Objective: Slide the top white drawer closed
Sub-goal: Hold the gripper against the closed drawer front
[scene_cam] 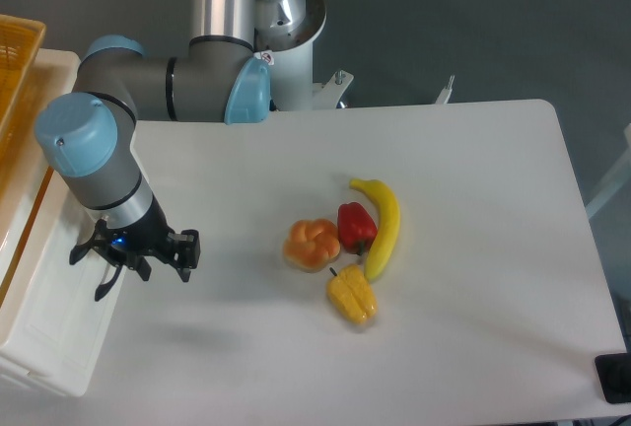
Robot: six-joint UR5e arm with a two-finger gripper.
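Over on the far left, the top white drawer (54, 318) stands with its glossy front panel facing the table and only a thin strip of the amber interior open behind it, so by my read we're in the closing push with a little travel left. The white table (473, 248) spreads out to the right, and the UR5e arm (148, 91) reaches down across its left edge. The next move calls for steady pressure leftward, square to the panel, so the box runs in straight and doesn't jam.

Down at the business end, the gripper (133, 253) sits right at the drawer front, one dark finger lying over the panel by the black handle (104, 283), the other out over the table. It looks spread apart with nothing clamped, pressing not gripping, though exact contact is hard to tell.

Well apart: banana (383, 224), orange pastry (312, 244), yellow pepper (352, 295), red pepper (356, 226).
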